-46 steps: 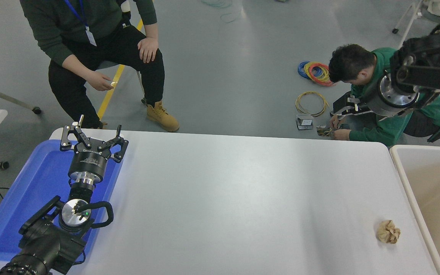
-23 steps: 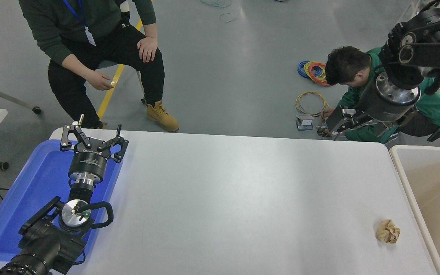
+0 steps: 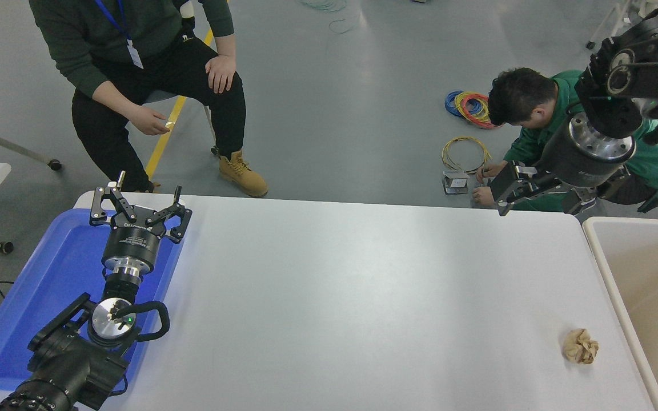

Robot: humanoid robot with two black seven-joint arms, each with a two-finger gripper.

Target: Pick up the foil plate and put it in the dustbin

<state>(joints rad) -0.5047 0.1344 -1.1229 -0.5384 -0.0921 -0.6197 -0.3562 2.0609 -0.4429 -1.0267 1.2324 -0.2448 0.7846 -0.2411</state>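
The foil plate is nowhere in view. The dustbin (image 3: pixel 613 285), with a cream-white rim and beige inside, stands at the table's right end, cut off by the picture's edge. My right gripper (image 3: pixel 526 191) hangs off the raised right arm, above the table's far right corner and just left of the dustbin's far end. It holds nothing that I can see. My left gripper (image 3: pixel 135 200) is parked open and empty over the blue tray (image 3: pixel 49 274) at the lower left.
A small crumpled brown paper ball (image 3: pixel 580 346) lies on the white table (image 3: pixel 334 297) near the dustbin. One person sits beyond the far left edge (image 3: pixel 152 68). Another in green (image 3: pixel 534 114) crouches on the floor behind my right gripper, among cable coils (image 3: pixel 469 108).
My right arm has swung up and in from the right edge, and its gripper has moved closer to the table's far right corner. The left arm and the paper ball have not moved.
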